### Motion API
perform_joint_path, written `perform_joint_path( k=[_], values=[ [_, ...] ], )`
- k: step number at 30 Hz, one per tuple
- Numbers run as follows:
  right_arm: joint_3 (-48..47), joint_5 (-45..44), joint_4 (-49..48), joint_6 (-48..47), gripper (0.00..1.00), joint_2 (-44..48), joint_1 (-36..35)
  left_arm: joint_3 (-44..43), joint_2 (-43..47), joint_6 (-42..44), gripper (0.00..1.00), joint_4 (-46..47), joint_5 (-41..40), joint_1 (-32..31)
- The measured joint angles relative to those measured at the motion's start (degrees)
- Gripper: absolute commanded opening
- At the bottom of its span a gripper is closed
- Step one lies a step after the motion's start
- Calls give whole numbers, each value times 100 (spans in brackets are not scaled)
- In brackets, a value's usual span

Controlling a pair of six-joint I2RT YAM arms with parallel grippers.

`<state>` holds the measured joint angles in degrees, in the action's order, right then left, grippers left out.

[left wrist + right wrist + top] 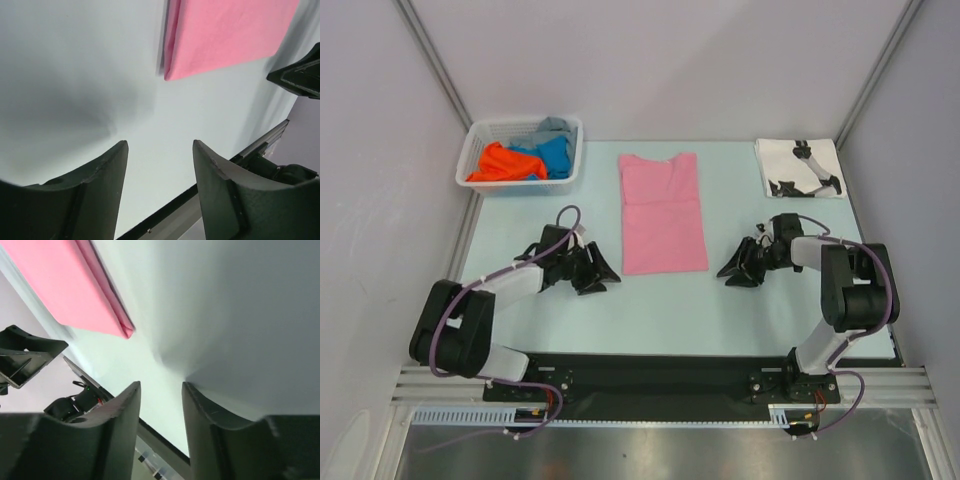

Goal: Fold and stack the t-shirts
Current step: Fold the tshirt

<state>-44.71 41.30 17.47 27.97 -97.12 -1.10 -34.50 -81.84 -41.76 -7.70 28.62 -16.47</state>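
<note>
From where I stood, the plain pink cotton t-shirt (663,212) lay flat in the middle of the pale worktop (740,200), folded into a long strip with its collar toward 12 o'clock. The left jaws stood wide at its 8 o'clock and the right jaws stood narrower at its 4 o'clock. Both were just off the hem corners, and neither held anything.

The likely trouble was the next pinch. The strip was layered, so a jaw coming in shallow could catch only the top ply and the fold would open as it lifted. With the two gaps unequal, one side might also bite sooner and skew the cloth.

The overhead view alone showed the white plastic lattice basket (520,186) at 10 o'clock, holding the orange (500,163), blue (552,155) and grey (555,128) shirts. It also showed the folded white shirt with black print (798,167) at 2 o'clock. It did not show the jaw gaps. The wrist views showed those plainly, along with the doubled edge at each near corner of the pink shirt (225,35) (65,290).
</note>
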Motion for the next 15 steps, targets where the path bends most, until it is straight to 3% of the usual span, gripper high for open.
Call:
perform_joint_path(
  k=[3,15],
  values=[
    [7,-31,-44,42,52,39,-114,-24,-55,-44,59,-13,-109,0],
    [-452,214,-428,619,51,-544,-380,-802,-1294,-909,43,181,-291,-48]
  ],
)
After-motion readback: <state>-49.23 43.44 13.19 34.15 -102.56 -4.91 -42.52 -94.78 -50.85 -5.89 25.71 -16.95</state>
